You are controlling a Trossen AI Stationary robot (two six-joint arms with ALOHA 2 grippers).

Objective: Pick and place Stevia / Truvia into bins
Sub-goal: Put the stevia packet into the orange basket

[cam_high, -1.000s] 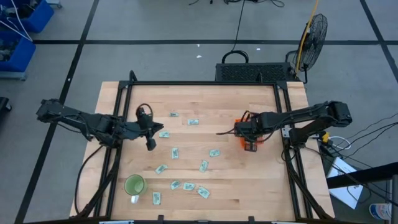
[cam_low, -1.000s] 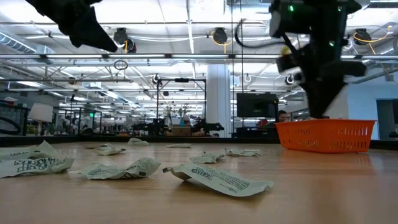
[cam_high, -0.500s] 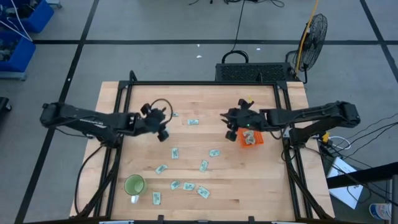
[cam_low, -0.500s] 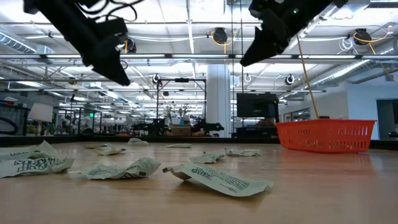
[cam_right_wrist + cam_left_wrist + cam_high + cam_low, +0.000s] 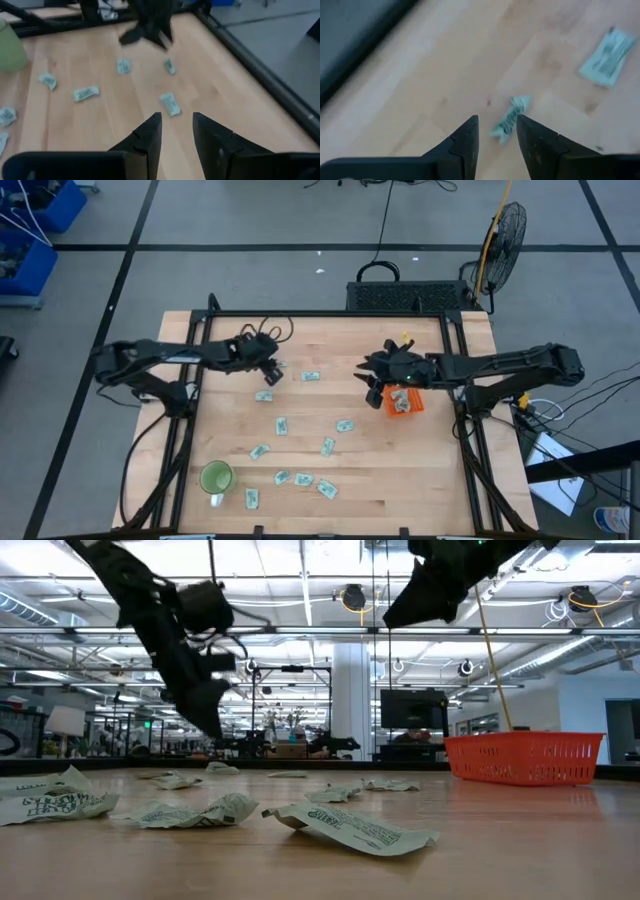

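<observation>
A: From above, where do the arms sit?

B: The left gripper [image 5: 268, 370] is over the far-left part of the wooden table [image 5: 330, 330], with one crumpled sachet [image 5: 279, 364] just past its fingertips and another sachet [image 5: 264, 395] near it. The right gripper [image 5: 368, 380] hangs beside the orange tray [image 5: 411, 406]. More sachets lie scattered toward the near edge, by the green cup [image 5: 216, 477].

A: And at table height?

B: Both grippers hang clear above the wood. Printed sachets [image 5: 350, 827] lie in front; the orange tray [image 5: 525, 758] stands to the right, well apart from them.

A: The left wrist camera?

B: The left fingers [image 5: 467, 145] stand narrowly parted and empty. A twisted sachet [image 5: 509, 117] lies on the table just beyond the gap between them, and a flat one [image 5: 609, 50] is farther off.

A: The right wrist?

B: The right fingers [image 5: 150, 135] are a little apart, holding nothing. A sachet [image 5: 170, 104] lies just ahead of them, others farther out; the other arm shows beyond.
</observation>
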